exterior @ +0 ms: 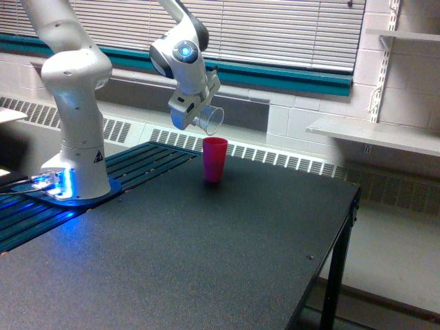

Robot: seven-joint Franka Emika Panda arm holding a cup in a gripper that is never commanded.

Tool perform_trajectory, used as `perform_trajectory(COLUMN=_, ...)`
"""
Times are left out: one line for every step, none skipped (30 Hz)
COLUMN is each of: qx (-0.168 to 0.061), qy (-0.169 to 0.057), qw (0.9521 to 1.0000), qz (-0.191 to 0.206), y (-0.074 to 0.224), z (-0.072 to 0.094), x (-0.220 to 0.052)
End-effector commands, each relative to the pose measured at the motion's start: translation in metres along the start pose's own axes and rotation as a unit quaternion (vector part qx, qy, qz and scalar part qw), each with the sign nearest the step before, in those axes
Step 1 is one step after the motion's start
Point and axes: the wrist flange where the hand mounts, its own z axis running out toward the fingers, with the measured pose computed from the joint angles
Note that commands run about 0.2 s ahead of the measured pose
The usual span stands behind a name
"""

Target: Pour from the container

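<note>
One white arm (72, 96) rises from its base at the left of the black table (206, 261), bends over near the window blinds and carries its gripper (194, 111) out above the far part of the tabletop. The gripper is pinched on the container (210, 119), a small clear plastic cup, gripping it by the closed end so that the cup lies tipped almost on its side, its open mouth facing the exterior view's right and slightly down. From where I stand the fingers themselves are hard to pick out against the cup, but they are drawn in tight against its walls with nothing else between them. I cannot make out anything inside the clear cup at this distance; it looks see-through all the way to the wall behind. Just below the cup's lowered rim, and a touch to the right, a pink cup (214, 159) stands upright on the table, near the far edge, well apart from the arm's base. The clear cup hangs in the air above it and the two do not touch. A blue light glows at the foot of the arm (55, 182) on the left, beside dark slats (148, 159) that run along that side. Against the far wall a radiator grille (275, 158) runs behind the table, and a shelf (371, 134) juts out at the right.
</note>
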Motion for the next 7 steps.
perform_trajectory(qx=-0.011, qy=0.009, qw=0.9999, qz=0.001, y=0.0075, z=0.0027, x=0.0064)
perform_trajectory(qx=-0.011, qy=0.010, qw=0.9999, qz=0.000, y=0.0072, z=0.0028, x=0.0062)
perform_trajectory(qx=-0.012, qy=0.010, qw=0.9999, qz=-0.002, y=0.0073, z=0.0032, x=0.0058)
perform_trajectory(qx=-0.014, qy=0.009, qw=0.9999, qz=-0.003, y=0.0076, z=0.0041, x=0.0050)
perform_trajectory(qx=-0.014, qy=0.009, qw=0.9998, qz=-0.003, y=0.0075, z=0.0044, x=0.0049)
perform_trajectory(qx=-0.014, qy=0.009, qw=0.9998, qz=-0.003, y=0.0075, z=0.0045, x=0.0049)
perform_trajectory(qx=-0.014, qy=0.009, qw=0.9998, qz=-0.003, y=0.0074, z=0.0046, x=0.0050)
